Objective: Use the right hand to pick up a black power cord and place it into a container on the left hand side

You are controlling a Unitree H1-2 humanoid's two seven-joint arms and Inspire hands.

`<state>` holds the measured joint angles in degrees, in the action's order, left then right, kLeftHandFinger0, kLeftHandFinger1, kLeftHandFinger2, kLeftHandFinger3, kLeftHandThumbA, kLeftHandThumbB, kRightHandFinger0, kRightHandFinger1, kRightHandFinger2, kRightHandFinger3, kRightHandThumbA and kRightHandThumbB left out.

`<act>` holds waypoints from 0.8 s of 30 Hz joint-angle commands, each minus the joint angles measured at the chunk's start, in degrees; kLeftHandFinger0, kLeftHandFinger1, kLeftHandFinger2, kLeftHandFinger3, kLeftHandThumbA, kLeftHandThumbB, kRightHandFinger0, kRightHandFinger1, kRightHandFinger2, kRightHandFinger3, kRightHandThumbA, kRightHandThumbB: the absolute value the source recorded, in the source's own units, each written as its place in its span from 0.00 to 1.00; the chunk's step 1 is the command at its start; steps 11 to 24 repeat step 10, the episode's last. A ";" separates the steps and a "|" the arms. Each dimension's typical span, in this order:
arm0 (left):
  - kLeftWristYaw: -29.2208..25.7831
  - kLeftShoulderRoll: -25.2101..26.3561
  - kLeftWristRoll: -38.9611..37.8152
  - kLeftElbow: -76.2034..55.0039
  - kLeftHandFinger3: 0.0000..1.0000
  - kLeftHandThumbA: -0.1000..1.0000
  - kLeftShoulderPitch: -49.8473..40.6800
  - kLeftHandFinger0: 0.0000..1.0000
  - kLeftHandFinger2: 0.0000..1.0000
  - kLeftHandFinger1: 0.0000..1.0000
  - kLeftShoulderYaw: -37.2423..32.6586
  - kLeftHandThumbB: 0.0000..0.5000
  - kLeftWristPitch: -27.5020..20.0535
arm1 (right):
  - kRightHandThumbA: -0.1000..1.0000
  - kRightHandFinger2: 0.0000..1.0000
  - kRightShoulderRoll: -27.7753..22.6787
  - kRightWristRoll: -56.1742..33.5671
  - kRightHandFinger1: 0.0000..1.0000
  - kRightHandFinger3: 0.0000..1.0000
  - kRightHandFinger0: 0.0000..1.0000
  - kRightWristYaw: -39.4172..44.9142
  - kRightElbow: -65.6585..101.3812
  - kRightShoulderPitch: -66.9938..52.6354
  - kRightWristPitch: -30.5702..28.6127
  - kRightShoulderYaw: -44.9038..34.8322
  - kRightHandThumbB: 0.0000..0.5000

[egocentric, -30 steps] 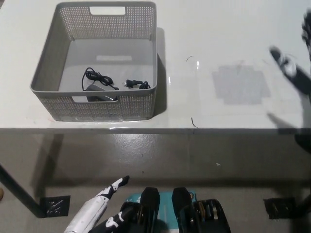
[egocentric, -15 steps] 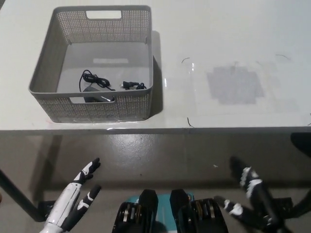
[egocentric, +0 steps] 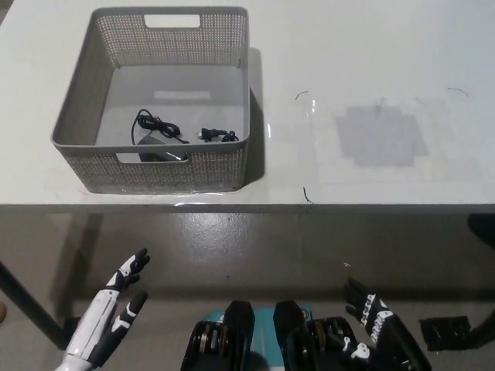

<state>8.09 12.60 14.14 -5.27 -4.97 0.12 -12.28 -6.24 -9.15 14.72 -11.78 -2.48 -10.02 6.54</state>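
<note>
— Why are both hands in front of the table edge like that?

— My guess is the job is finished. The right hand (egocentric: 377, 332) hangs low at the near right, off the table (egocentric: 371, 46) altogether, fingers spread and holding nothing. The left hand (egocentric: 108, 317) is held at the near left, also off the table but a little higher than the tabletop, fingers apart and empty. Neither is anywhere near the work.

— And the cord?

— The black power cord (egocentric: 158, 131) lies inside the container (egocentric: 232, 46), the grey perforated basket on the left part of the table. It sits toward the near wall of the basket: a loose coil of cable on the left, what looks like the adapter block against the near wall, and a plug end lying a little to the right of it. I can't tell whether those are one cord or two pieces.

— Anything else in the basket?

— Nothing I can make out; the far half of its floor is bare, apart from a pale reflection of the handle slot.

— What about the right side of the table?

— Only a greyish patch (egocentric: 380, 135) on the surface and a couple of thin dark marks nearby. No cord out there, so I would say nothing waits to be picked up.
</note>
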 commanded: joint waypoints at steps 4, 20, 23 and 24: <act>-1.32 -0.43 -1.48 -0.60 1.00 1.00 0.02 1.00 1.00 1.00 0.01 0.50 -1.32 | 1.00 1.00 -0.11 -2.75 1.00 1.00 1.00 2.20 0.49 0.91 -3.24 -1.45 0.74; -1.29 -0.94 -0.98 -1.22 1.00 1.00 -1.08 1.00 1.00 1.00 -0.07 0.46 -0.90 | 1.00 1.00 -0.48 -1.82 1.00 1.00 1.00 1.87 0.61 0.66 -4.25 -1.72 0.75; -1.29 -0.94 -0.98 -1.22 1.00 1.00 -1.08 1.00 1.00 1.00 -0.07 0.46 -0.90 | 1.00 1.00 -0.48 -1.82 1.00 1.00 1.00 1.87 0.61 0.66 -4.25 -1.72 0.75; -1.29 -0.94 -0.98 -1.22 1.00 1.00 -1.08 1.00 1.00 1.00 -0.07 0.46 -0.90 | 1.00 1.00 -0.48 -1.82 1.00 1.00 1.00 1.87 0.61 0.66 -4.25 -1.72 0.75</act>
